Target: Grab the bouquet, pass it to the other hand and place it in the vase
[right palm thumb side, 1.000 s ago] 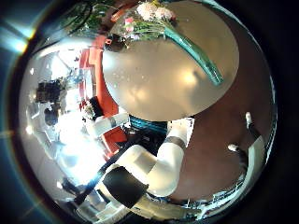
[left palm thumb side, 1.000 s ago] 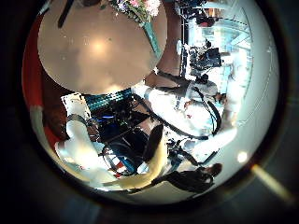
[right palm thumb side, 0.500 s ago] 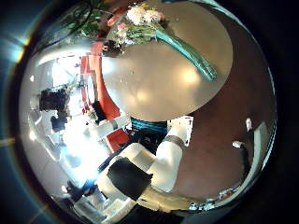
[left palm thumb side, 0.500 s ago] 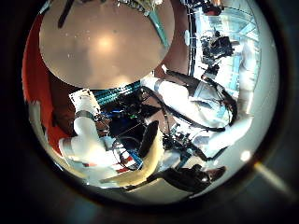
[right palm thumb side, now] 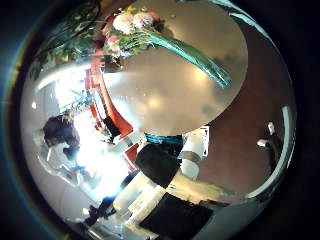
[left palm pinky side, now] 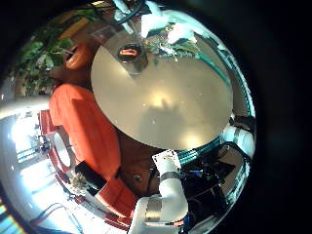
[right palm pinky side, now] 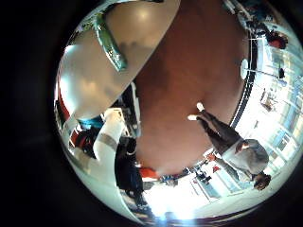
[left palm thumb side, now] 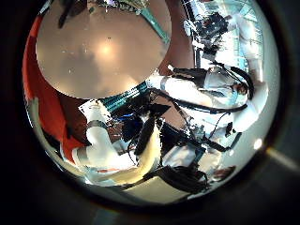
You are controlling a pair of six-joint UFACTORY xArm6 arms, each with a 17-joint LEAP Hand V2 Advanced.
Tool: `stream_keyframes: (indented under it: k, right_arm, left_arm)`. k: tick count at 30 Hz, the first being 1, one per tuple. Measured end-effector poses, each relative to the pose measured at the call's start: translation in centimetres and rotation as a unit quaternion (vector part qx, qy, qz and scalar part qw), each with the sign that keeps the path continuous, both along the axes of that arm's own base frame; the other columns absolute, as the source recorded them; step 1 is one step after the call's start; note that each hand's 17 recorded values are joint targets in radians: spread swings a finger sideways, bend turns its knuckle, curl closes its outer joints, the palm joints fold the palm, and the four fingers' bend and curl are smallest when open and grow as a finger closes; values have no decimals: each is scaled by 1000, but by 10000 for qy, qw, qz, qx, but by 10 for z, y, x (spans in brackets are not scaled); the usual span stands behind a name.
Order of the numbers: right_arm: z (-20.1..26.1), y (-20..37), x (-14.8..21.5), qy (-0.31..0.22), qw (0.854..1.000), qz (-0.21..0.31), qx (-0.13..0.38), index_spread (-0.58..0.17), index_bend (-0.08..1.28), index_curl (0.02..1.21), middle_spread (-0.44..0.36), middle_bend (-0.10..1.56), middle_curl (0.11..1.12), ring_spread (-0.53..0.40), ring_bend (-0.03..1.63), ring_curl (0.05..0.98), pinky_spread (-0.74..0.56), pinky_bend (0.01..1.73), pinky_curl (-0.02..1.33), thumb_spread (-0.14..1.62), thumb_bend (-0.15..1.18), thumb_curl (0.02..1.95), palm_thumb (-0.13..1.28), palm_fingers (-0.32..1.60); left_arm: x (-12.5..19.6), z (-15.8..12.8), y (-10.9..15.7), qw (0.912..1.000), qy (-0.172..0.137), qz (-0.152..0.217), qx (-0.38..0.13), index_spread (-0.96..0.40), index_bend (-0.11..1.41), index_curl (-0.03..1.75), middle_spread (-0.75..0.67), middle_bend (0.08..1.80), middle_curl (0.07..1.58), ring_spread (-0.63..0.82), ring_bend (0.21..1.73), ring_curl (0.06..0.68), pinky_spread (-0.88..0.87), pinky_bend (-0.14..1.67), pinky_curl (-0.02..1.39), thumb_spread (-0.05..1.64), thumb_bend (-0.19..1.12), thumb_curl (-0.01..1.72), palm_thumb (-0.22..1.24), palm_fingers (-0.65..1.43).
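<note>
The bouquet (right palm thumb side: 150, 35) lay on the round counter (right palm thumb side: 175, 95) beside the vase (left palm pinky side: 131, 55); light, floppy blooms, so take the firmer stems (right palm thumb side: 205, 62); both hands' fingers showed; cannot tell.

Bright glare on the round table (left palm pinky side: 166, 97); windows blown out; edges strongly bent, ringed in black.

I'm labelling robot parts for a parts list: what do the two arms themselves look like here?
Both are white, built of thick rounded tube segments joined by bulging round joints. The left arm shows this best in its little finger side view. The right arm looks partly dark in its thumb side view.
</note>
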State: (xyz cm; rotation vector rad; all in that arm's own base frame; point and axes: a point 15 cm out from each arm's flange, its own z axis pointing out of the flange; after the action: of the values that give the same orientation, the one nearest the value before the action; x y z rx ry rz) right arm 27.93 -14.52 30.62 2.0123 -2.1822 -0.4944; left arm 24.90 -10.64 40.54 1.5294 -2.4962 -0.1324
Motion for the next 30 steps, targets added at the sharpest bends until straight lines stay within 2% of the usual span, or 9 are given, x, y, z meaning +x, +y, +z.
stream_keyframes:
  k: [5,16,24,30]
  right_arm:
    - [-16,9,19,-138,9998,-76,-102,-286,157,281,-70,320,396,-97,743,272,258,452,214,1100,-14,302,305,446]
    - [-92,23,19,134,9988,-429,-170,-290,180,305,-105,398,437,-149,847,310,155,510,198,1072,-25,309,327,501]
    - [-108,19,28,63,9986,-479,-223,-308,205,347,-119,440,464,-173,861,323,111,518,173,1062,-23,316,345,517]
    - [-125,24,20,298,9981,-522,-163,-308,197,374,-122,450,479,-188,875,332,84,528,155,1058,-25,321,354,514]
  left_arm:
    - [1,-4,-3,9999,-68,-92,-101,26,176,341,401,185,301,540,457,199,534,210,319,1148,-17,297,232,93]
    - [-3,-13,-3,9995,21,-286,-140,26,176,344,393,185,300,535,456,202,526,207,320,1166,-18,291,250,100]
    - [-4,-14,-2,9994,33,-321,-136,22,178,345,392,185,300,534,452,201,532,206,321,1166,-19,290,258,104]
    - [-5,-16,-3,9992,97,-355,-144,21,177,347,392,185,300,535,450,202,533,204,321,1169,-18,291,261,105]
